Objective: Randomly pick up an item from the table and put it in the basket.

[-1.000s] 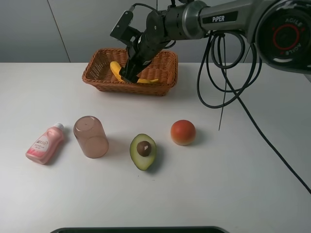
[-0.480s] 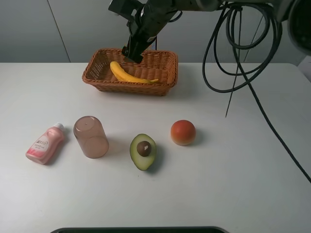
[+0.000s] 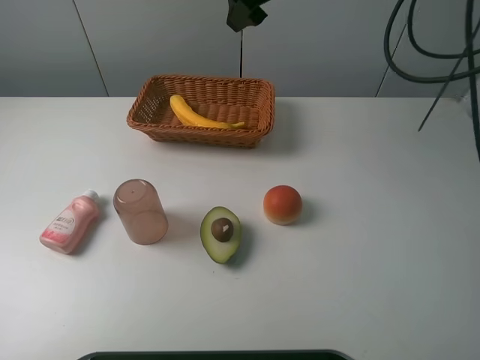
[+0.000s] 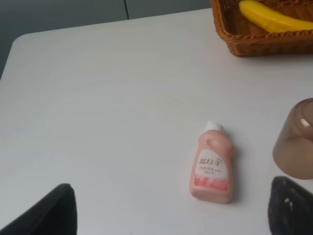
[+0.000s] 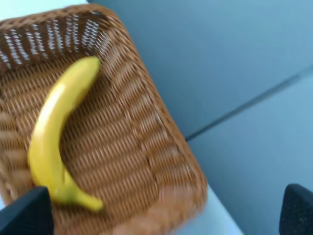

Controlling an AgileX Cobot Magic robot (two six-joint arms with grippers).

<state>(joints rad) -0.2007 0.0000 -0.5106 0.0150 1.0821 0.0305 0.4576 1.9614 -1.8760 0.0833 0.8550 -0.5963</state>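
- Lying in the basket (image 3: 199,136), the banana (image 3: 191,114) is resting free.
- Right gripper (image 5: 159,211) is hovering above, spread wide, empty.
- Left gripper (image 4: 166,208) is gaping empty too.

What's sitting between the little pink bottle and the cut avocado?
A pinkish translucent cup stands between the pink bottle and the avocado half, touching neither; the exterior high view shows it.

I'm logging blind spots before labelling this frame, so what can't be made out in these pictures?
Right pincer: exterior high view, cut off by the top edge.
Left pincer: left wrist view, only two dark tips show at the frame edge.
Small pink plastic bottle: label print too small to read in either view.
Brown woven wicker basket: right wrist view, blurred.
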